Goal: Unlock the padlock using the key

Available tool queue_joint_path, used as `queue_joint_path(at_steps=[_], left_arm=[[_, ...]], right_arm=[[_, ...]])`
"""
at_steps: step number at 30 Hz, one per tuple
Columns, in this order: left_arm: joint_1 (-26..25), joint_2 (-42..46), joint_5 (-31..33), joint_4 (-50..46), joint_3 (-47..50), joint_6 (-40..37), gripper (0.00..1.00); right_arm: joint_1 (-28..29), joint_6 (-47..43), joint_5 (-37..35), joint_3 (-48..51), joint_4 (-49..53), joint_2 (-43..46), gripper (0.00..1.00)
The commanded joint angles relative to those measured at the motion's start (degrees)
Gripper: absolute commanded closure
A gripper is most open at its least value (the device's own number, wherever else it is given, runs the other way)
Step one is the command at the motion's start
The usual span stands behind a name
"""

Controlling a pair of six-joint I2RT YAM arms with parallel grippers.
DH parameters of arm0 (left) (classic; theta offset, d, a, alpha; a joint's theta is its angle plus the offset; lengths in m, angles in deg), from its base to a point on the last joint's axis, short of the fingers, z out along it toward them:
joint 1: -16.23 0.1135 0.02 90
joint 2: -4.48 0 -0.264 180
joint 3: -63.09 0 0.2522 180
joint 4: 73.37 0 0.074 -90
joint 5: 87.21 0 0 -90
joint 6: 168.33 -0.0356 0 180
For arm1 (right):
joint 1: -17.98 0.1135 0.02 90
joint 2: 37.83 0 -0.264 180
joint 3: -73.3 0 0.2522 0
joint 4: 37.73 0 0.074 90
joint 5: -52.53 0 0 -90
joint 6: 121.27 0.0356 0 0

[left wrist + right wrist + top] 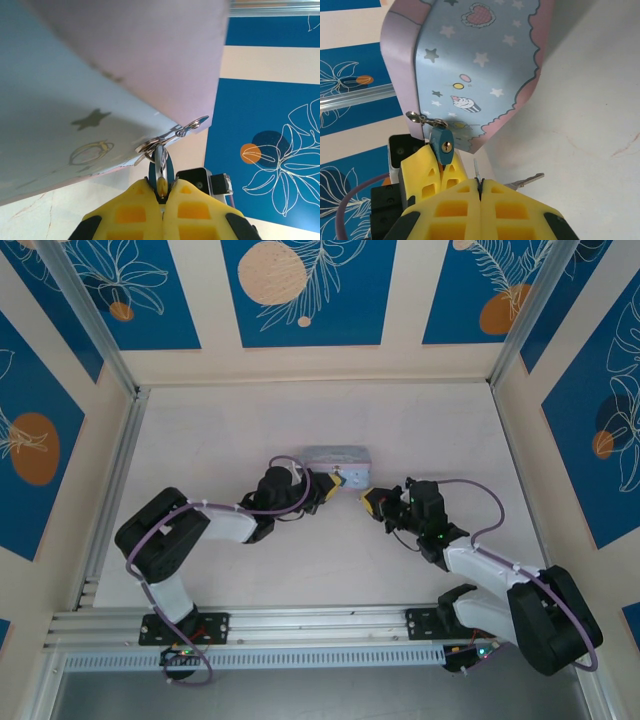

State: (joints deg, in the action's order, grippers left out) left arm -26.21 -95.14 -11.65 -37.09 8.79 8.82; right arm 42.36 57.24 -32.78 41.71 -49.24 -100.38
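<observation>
Right wrist sees the padlock [441, 146] face-on (left wrist: edge-on).

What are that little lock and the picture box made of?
The padlock: likely metal under glossy blue paint, with a brass-looking keyhole. The box: probably thin printed tin, smooth with a soft sheen and rolled edges.

On my feed there's a light-blue tin [337, 459] around the middle of the counter [250, 570], with pink scalloped edging, stars, a heart and a little cupcake [465, 103] printed on it. The walls are cream with blue floral panels [300, 290], and a slotted aluminium rail [300, 625] runs along the near edge.
</observation>
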Motion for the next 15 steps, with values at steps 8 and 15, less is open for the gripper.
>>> queue_joint_path(at_steps=[8, 15], left_arm=[[-0.30, 2.87, -0.68, 1.20, 0.35, 0.50, 1.00], [-0.36, 3.04, -0.48, 1.02, 0.53, 0.28, 1.00]], right_arm=[[1.24, 0.96, -1.44, -2.59, -0.97, -1.40, 1.00], [1.55, 1.18, -1.30, -5.27, -3.01, -5.07, 1.00]])
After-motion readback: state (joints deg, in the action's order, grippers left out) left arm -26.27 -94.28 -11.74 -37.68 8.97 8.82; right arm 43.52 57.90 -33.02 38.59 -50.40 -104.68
